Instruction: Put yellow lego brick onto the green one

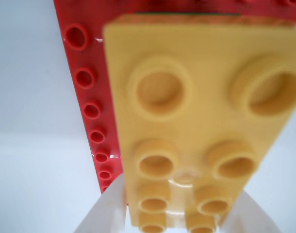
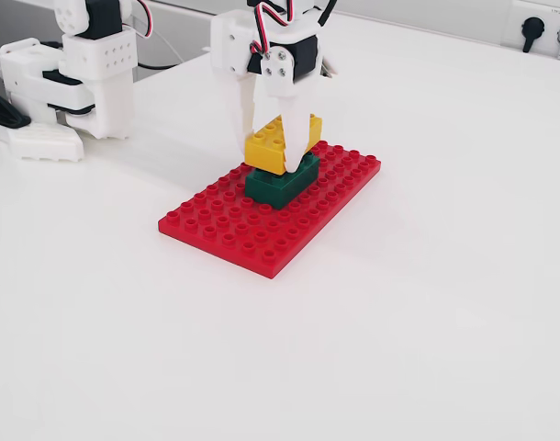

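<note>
Fixed view: the white gripper (image 2: pixel 276 154) is clamped on the yellow lego brick (image 2: pixel 272 145), which is held just above the green one (image 2: pixel 278 184).

Its two fingers (image 2: pixel 296 138) straddle the yellow brick's long sides, near and far. The green brick stands on the red baseplate (image 2: pixel 234 230), toward its far right part, on a white table (image 2: pixel 427 303). In the wrist view the yellow brick (image 1: pixel 196 121) fills the frame, studs up, slightly blurred, with a row of red baseplate (image 1: pixel 87 97) studs to its left.
</note>
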